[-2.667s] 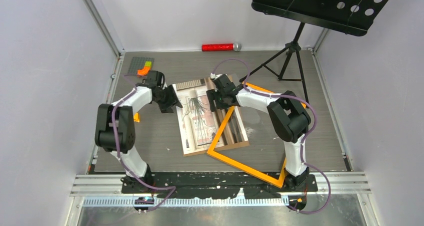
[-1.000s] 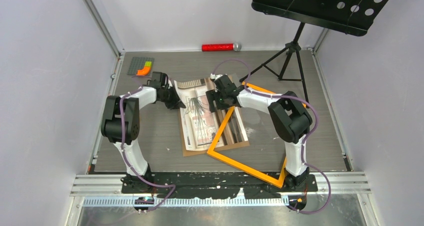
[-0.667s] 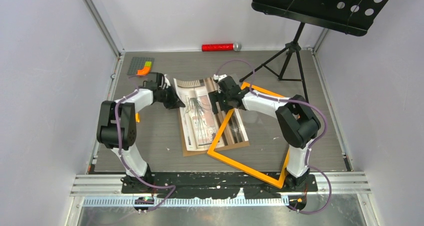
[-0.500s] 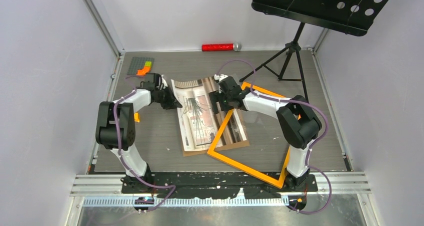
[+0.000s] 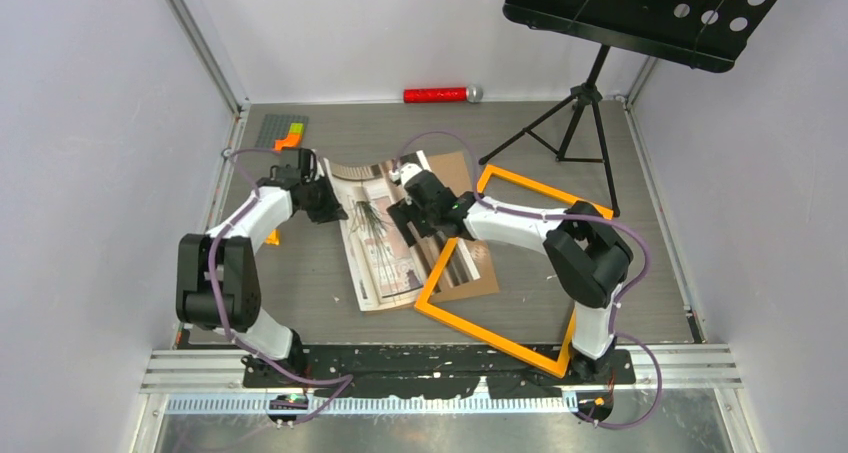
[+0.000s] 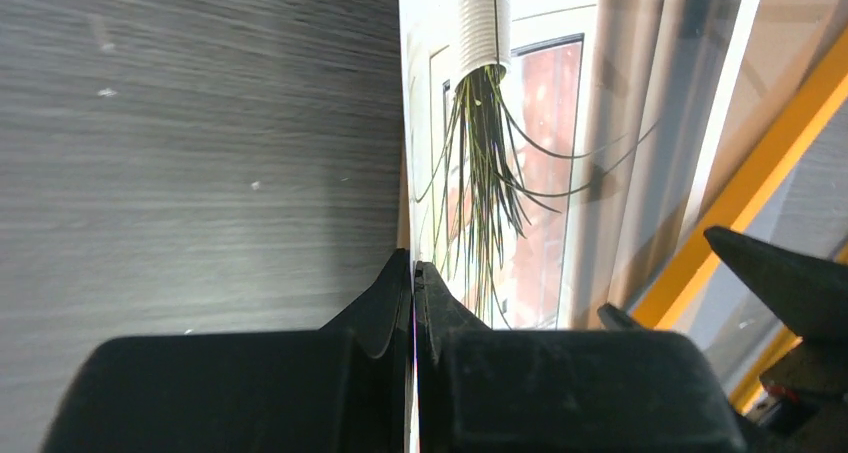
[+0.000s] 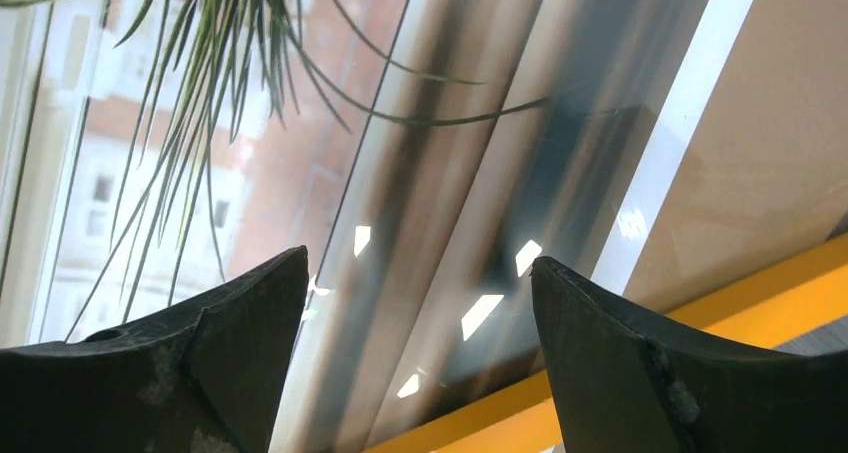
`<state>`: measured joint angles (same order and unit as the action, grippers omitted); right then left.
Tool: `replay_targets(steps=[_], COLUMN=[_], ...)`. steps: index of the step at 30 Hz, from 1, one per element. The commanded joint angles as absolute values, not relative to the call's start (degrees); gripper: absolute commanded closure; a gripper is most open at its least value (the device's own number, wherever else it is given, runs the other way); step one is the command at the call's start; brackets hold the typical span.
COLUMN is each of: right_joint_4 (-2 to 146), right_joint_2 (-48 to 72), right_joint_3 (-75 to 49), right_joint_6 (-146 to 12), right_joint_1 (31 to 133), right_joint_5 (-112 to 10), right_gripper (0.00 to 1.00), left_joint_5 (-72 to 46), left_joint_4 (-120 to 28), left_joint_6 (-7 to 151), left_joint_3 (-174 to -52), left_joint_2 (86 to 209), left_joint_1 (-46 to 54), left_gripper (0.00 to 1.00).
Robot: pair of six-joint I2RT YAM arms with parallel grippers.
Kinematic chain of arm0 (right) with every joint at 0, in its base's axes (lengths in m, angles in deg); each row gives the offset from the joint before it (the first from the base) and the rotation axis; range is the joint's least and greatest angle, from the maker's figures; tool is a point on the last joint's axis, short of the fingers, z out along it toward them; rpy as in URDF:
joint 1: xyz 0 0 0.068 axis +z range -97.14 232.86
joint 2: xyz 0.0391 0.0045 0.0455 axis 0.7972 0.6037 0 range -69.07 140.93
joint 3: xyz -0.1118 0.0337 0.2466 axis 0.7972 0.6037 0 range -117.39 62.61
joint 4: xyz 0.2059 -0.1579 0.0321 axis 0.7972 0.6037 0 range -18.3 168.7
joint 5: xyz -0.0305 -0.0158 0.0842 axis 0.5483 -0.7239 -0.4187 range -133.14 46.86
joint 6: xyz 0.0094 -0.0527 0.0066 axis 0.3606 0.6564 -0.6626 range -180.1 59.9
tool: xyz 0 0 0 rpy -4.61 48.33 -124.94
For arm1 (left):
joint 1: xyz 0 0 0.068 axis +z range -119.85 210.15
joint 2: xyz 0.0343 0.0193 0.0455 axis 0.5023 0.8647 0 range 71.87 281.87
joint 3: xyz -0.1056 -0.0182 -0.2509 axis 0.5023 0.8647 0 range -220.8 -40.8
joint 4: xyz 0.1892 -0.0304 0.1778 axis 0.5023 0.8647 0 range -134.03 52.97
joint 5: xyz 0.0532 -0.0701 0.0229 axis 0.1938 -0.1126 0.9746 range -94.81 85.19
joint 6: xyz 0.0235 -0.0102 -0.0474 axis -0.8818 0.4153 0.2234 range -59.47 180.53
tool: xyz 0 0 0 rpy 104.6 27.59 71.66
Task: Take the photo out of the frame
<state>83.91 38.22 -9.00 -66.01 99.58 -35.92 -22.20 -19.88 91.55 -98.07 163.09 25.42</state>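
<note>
Left wrist: left tool (image 6: 413, 273) clamps the edge of the photo (image 6: 500, 123); right tool (image 7: 420, 273) hovers spread wide above it, near the frame (image 7: 770, 283).

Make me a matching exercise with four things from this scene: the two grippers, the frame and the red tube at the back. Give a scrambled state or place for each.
Things:
1. left gripper
2. right gripper
3. frame
4. red tube

States or places:
A. open, above the photo
B. at the table's far edge
C. orange, lying flat
D. shut on the photo's edge

Pairs: 1-D, 2-A, 3-C, 4-B
</note>
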Motion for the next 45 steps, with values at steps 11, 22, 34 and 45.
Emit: replay_targets(steps=[11,22,34,45], right_joint_4=[77.99,76.11,76.25,75.45], right_joint_2=[30.79,28.19,27.83,21.77], right_joint_3=[-6.33,-3.67,-2.58,0.52], right_joint_6=[-65.91,-67.31,-68.18,-72.06], right_joint_1=[101.29,100.9,100.19,96.76], right_joint_5=[-22.98,-20.55,-21.0,-20.98], right_gripper=[0.12,0.12,0.12,0.11], left_joint_5=[10.16,25.42,13.83,13.8], left_joint_4=[-3.22,1.04,0.97,9.25], left_joint_6=[87.05,85.69,88.07,95.35], left_joint_3=[-105.33,-105.81,-102.97,-104.78], left_joint_2=[154.91,147.25,148.22,139.58], left_joint_1=[29.86,37.88,45.97,45.94], left_gripper=[1.0,1.0,1.0,0.0])
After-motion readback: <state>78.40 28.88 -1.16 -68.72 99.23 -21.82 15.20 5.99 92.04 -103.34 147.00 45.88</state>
